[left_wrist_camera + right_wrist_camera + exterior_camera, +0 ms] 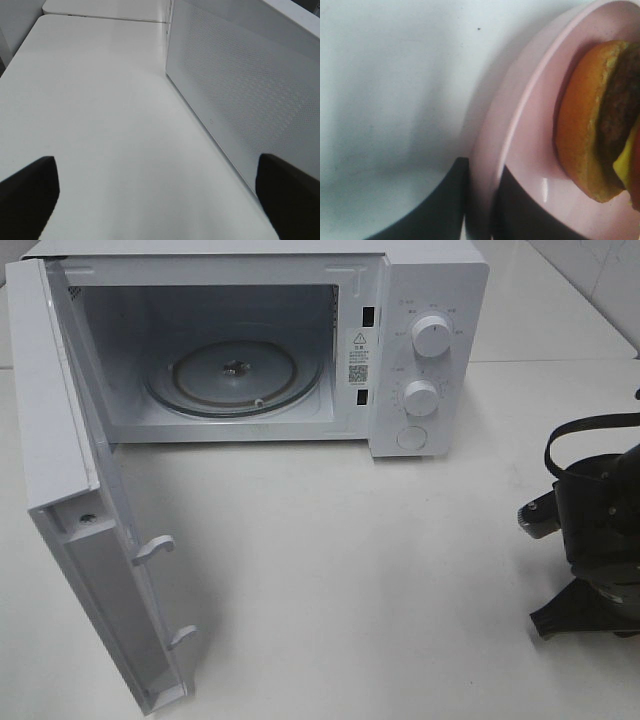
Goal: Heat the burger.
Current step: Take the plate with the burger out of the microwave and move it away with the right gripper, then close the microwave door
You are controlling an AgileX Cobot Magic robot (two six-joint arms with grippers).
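I am pinching the rim of the pink plate (pixel 492 150) with my right end effector (pixel 480 200), one finger under the rim and one over it, and the burger (pixel 597 120) is sitting on that plate close to the pinched edge. In the overhead view the plate and burger are out of frame; only the dark body of my right arm (pixel 595 530) is showing at the right edge of the bench (pixel 350 570). My left end effector (pixel 160 200) is spread wide with nothing between its fingers, hovering over bare bench beside the outer face of the microwave door (pixel 240 95).

The grip is my main worry. I am holding only a thin lip, so the plate could tip or slip out once I lift it, and the tall burger could slide or topple off. The microwave (pixel 270 340) is standing open with its glass turntable (pixel 232 373) bare, but the opening is framed by the door on one side and the control panel on the other, so a tilted plate could clip the front edge going in.

A warning triangle sticker with a code square is showing on the inner frame, its writing too small to read; the markings around the two knobs (pixel 432 335) are also illegible.
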